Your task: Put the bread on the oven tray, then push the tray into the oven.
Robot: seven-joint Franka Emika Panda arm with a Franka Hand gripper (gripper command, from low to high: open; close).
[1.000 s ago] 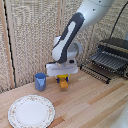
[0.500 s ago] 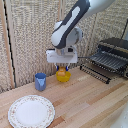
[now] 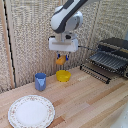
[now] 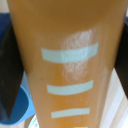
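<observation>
- Exterior view: the clamp hangs in mid-air under its white boxy wrist, well above the wooden table.
- Its dark blue tips are pinched onto the bread, an orange-brown piece held off the table, right over the yellow bowl.
- There is clear air between the bread and the bowl; they are not touching.
- Toward the exterior view's left of the bowl stands a blue cup, just beside it but apart.
- Nearer the camera lies a patterned white plate, flat on the wood.
- Over on the exterior view's right sits the oven, black on top, with the oven pan of thin wire bars sticking out of its front, level and well apart from the clamp.
- A woven, light-coloured screen backs the whole scene.
- Wrist view: the bread fills almost the whole picture, glossy orange with pale stripes across it.
- A dark finger presses against one flank, and another dark shape sits at the opposite edge, so the grip is closed on the loaf.
- A sliver of blue and a bit of pale wood peek past it; too blurred to say more.
</observation>
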